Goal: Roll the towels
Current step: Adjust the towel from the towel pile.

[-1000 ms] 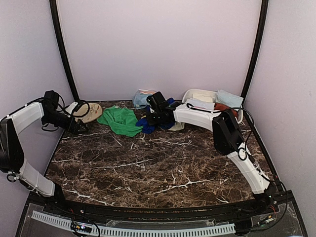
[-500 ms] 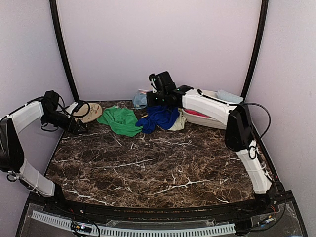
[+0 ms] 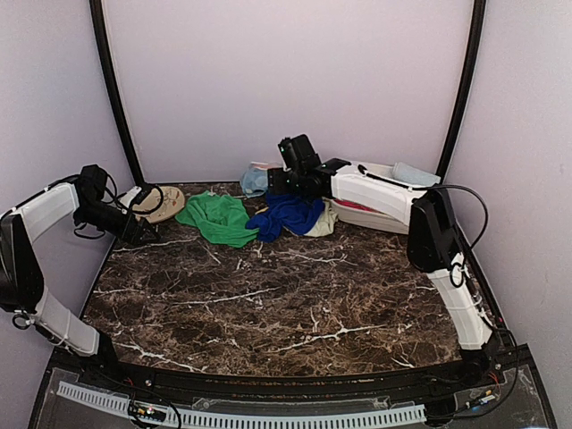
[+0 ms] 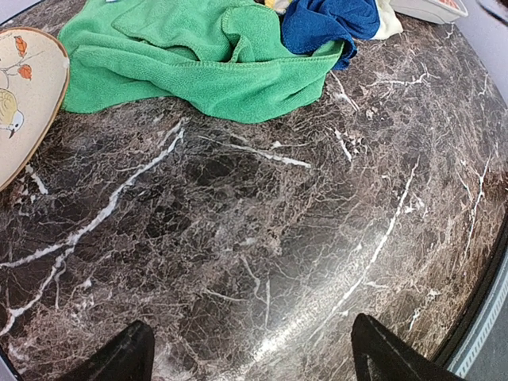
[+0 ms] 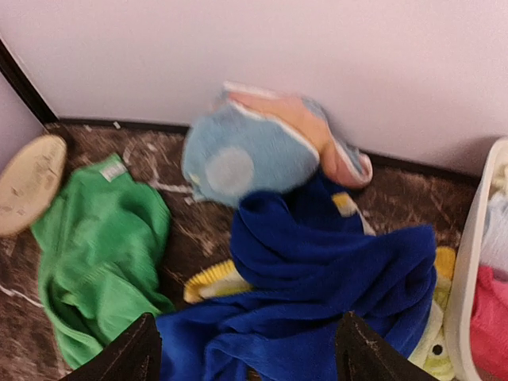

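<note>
A green towel (image 3: 217, 217) lies crumpled at the back left of the table; it also shows in the left wrist view (image 4: 198, 55) and the right wrist view (image 5: 95, 246). A royal blue towel (image 3: 288, 214) (image 5: 317, 294) lies heaped to its right, over a pale yellow-green towel (image 3: 323, 222) (image 5: 210, 282). A light blue towel (image 3: 254, 179) (image 5: 238, 163) sits against the back wall. My right gripper (image 3: 275, 184) (image 5: 250, 357) hovers open and empty just above the royal blue towel. My left gripper (image 3: 147, 234) (image 4: 254, 361) is open and empty over bare marble, near the green towel.
A white basin (image 3: 375, 220) (image 5: 468, 262) at the back right holds pink (image 5: 488, 317) and other towels. A tan patterned disc (image 3: 163, 203) (image 4: 20, 87) lies at the back left by the left gripper. Walls close in the back and both sides.
My right gripper has risen from down in the royal blue towel pile to above it. The left arm has not moved.
</note>
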{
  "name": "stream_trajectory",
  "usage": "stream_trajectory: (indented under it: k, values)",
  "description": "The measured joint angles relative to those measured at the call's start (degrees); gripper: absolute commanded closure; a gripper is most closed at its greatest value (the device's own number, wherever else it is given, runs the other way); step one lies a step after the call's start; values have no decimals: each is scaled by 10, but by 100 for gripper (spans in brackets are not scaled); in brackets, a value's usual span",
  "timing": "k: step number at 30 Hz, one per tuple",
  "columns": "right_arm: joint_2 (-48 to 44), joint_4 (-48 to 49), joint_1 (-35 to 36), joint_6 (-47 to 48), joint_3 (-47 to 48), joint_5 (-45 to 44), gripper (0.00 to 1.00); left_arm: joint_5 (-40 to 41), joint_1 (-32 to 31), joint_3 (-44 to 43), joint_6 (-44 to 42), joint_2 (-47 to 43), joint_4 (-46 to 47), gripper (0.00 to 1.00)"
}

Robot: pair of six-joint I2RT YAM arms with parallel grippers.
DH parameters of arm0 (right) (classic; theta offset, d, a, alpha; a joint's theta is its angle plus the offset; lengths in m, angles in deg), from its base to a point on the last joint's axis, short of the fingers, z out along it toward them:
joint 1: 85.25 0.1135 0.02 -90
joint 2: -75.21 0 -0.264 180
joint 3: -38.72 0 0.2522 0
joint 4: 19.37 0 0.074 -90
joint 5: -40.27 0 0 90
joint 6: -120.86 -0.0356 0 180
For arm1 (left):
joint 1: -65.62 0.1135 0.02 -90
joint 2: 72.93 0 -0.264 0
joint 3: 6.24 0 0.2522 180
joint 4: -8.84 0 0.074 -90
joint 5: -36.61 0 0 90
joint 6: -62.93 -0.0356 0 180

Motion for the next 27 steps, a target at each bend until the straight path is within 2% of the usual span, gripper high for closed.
stream_trajectory:
  k: [8, 16, 18, 19, 20, 22, 23, 25, 27]
  values:
    - [81, -52, -36, -13, -12, 23, 30, -3, 0, 0, -7, -1, -5, 11]
    - [85, -50, -50, -22, -6, 84, 59, -4, 0, 0, -8, -1, -7, 13]
    - [85, -49, -53, -27, -6, 103, 61, -4, 0, 0, -8, -1, -7, 13]
    - [85, -47, -53, -28, -6, 113, 60, -4, 0, 0, -8, -1, -7, 14]
    - [85, -45, -54, -31, -6, 123, 54, -4, 0, 0, -8, -1, -7, 14]
    - [85, -45, -55, -36, -7, 141, 31, -5, 0, 0, -8, -1, -7, 14]
    - [85, -44, -56, -40, -7, 148, 27, -5, 0, 0, -8, -1, -7, 14]
    - [85, -41, -57, -39, -11, 164, 24, -7, 0, -1, -8, -1, -8, 14]
    - [85, -40, -59, -40, -20, 172, 26, -8, 0, -2, -8, -1, -8, 14]
